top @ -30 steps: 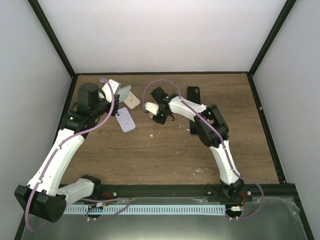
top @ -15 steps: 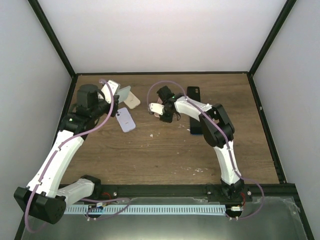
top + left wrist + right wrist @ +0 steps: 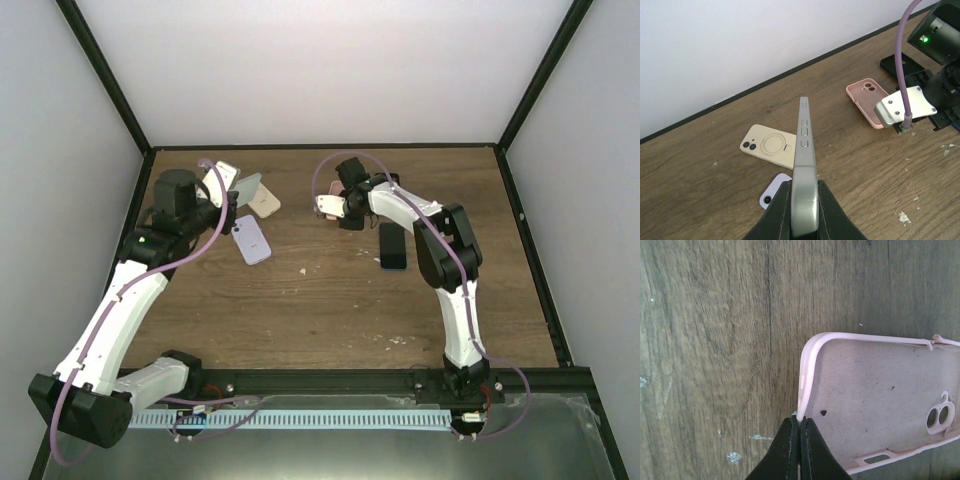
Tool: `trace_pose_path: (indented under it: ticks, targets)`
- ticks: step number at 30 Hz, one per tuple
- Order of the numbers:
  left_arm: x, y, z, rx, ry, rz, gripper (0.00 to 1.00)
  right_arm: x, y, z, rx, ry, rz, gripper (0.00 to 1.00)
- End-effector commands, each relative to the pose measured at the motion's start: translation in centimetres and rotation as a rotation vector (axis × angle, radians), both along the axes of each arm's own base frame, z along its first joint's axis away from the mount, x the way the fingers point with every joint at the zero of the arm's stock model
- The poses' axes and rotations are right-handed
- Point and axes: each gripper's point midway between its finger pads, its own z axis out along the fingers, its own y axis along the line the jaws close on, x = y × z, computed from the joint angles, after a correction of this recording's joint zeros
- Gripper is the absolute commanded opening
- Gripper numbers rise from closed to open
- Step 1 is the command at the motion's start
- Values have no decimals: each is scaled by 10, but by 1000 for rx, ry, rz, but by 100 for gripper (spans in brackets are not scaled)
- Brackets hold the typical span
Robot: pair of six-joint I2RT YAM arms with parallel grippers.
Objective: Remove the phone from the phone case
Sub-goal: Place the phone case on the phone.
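While left tool (image 3: 803, 200) clamps phone (image 3: 802, 140) edge-up, right tool (image 3: 799, 421) pinches pink case (image 3: 880, 400) rim, case extending rightward.

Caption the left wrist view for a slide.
Left gripper shut on a grey phone held edge-on over the wooden table, a cream case and a pink case lying beyond.

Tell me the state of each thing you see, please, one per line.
Grey slim phone: bare, held on edge by left fingers.
Pink soft case: empty, rim pinched by right fingers.
Cream case with ring: flat, back up.
Lilac phone: flat, back up.
Black phone: flat.
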Motion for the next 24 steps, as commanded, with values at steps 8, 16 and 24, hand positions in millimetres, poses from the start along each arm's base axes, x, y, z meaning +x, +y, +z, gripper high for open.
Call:
trace_pose_path:
  ticks: [8, 16, 24]
  targets:
    - [1, -1, 18, -37, -71, -7, 0, 29, -7, 7, -14, -92, 58, 1]
    - [2, -2, 15, -37, -63, -11, 0, 32, -11, -7, -38, -93, 52, 7]
    - [2, -5, 15, -41, -58, -24, 0, 38, -15, -8, -50, -119, 23, 28]
